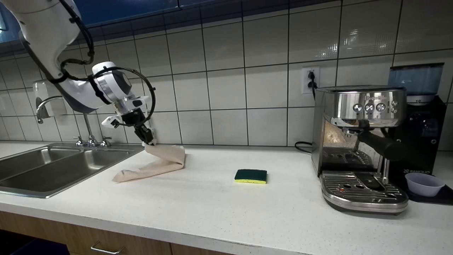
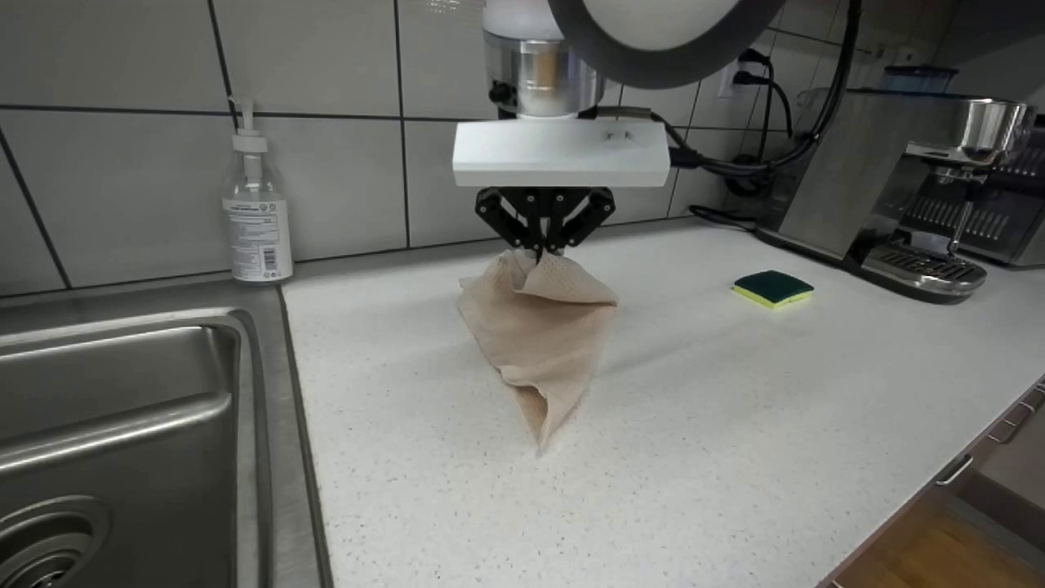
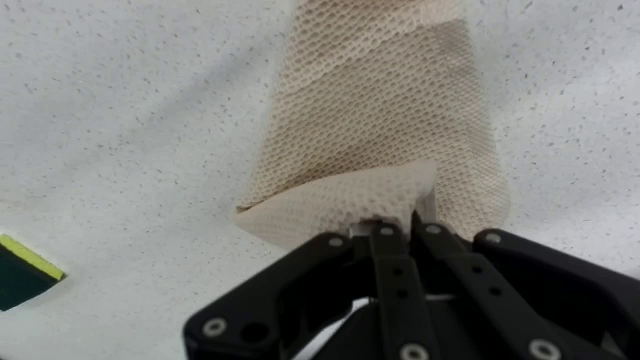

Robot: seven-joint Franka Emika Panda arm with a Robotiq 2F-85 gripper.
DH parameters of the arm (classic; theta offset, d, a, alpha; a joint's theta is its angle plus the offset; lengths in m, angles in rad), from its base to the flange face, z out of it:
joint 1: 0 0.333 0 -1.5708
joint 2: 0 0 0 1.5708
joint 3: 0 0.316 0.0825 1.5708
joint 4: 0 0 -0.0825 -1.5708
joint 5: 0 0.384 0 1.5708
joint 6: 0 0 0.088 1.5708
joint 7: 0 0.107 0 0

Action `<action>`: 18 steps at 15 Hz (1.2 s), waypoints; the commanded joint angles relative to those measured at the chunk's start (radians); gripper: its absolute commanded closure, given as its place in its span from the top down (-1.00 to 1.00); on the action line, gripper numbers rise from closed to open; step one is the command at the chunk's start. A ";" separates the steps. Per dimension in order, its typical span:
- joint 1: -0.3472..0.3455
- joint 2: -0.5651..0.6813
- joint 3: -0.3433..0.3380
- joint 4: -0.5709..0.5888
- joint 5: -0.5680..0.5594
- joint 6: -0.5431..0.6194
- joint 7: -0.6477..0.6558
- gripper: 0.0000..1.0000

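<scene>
On a white speckled surface (image 2: 694, 474), your end effector (image 2: 541, 251) clamps a beige cloth (image 2: 540, 335), which could slip if pinched too shallowly.

A beige, honeycomb-textured cloth (image 2: 539, 343), pinched at its raised end between the jaws, doubles back on itself and trails onto the worktop (image 2: 718, 457) beside the sink (image 2: 277, 392). Its free end lies on the surface, rumpled and tapering to a point, apart from the sink.
</scene>
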State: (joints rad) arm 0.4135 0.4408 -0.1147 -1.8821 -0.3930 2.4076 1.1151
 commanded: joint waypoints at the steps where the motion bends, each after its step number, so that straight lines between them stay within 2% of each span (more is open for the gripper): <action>1: 0.000 -0.045 0.028 -0.030 -0.031 -0.046 0.045 -0.98; 9: 0.000 -0.069 0.064 -0.061 -0.031 -0.075 0.055 -0.98; 18: -0.006 -0.088 0.074 -0.085 -0.032 -0.099 0.077 -0.98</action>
State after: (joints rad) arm 0.4178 0.3994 -0.0605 -1.9326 -0.3934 2.3388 1.1479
